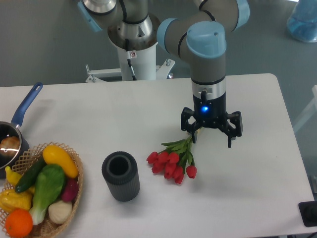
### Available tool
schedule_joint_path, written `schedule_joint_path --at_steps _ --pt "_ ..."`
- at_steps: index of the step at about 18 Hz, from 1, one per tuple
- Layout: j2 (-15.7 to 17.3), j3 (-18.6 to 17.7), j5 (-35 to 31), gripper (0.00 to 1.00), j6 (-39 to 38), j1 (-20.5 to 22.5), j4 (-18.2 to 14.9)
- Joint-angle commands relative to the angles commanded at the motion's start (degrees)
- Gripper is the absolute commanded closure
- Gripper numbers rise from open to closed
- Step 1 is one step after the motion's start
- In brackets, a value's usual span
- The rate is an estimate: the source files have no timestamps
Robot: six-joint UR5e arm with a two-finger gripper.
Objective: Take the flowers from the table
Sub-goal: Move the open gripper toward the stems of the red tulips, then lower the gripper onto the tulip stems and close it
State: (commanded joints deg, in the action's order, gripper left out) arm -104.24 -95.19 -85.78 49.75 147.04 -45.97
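Camera view — fingers (212, 140) spread wide over flowers' (173, 160) stem ends, apparently gripping nothing.

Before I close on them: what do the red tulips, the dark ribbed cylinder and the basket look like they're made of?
The bunch of red tulip buds with green stems looks artificial, likely plastic or fabric: uniform, slightly glossy buds, though I can't be sure. The dark ribbed cylinder looks like matte rubber or foam, hollow, with no shine. The woven basket looks like tan wicker, its weave visible at the rim.
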Motion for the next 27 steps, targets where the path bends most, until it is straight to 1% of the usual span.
schedule_joint_path --at_steps 5,7,8,9,11,13,14,15,18,19,22,25,27 --pt "0.0 -0.3 0.4 0.00 1.1 -0.2 -0.1" --pt "-0.1 -3.0 0.4 0.00 1.1 -0.7 0.9" --pt "-0.4 -3.6 0.4 0.00 1.1 -0.7 2.0" --pt "-0.5 -4.3 0.2 0.00 1.0 -0.7 2.5" --pt "-0.7 -6.0 -1.1 0.00 1.1 -0.7 2.4" --pt "-0.7 -6.8 -4.6 0.00 1.2 -0.7 2.2" --pt "-0.7 -7.3 -4.7 0.00 2.1 -0.6 1.9" --pt "-0.7 -8.4 -4.7 0.00 4.9 -0.5 1.9" --pt "-0.2 -12.8 -5.1 0.00 17.1 0.7 0.4" --pt "0.1 -13.8 -5.2 0.00 19.2 1.2 -0.6" --pt "-0.2 -14.9 -5.2 0.00 19.9 1.9 -2.6" --pt "-0.6 -17.0 -4.1 0.00 20.2 3.4 -2.6" --pt "-0.7 -17.8 -4.0 0.00 20.5 4.5 -2.5"
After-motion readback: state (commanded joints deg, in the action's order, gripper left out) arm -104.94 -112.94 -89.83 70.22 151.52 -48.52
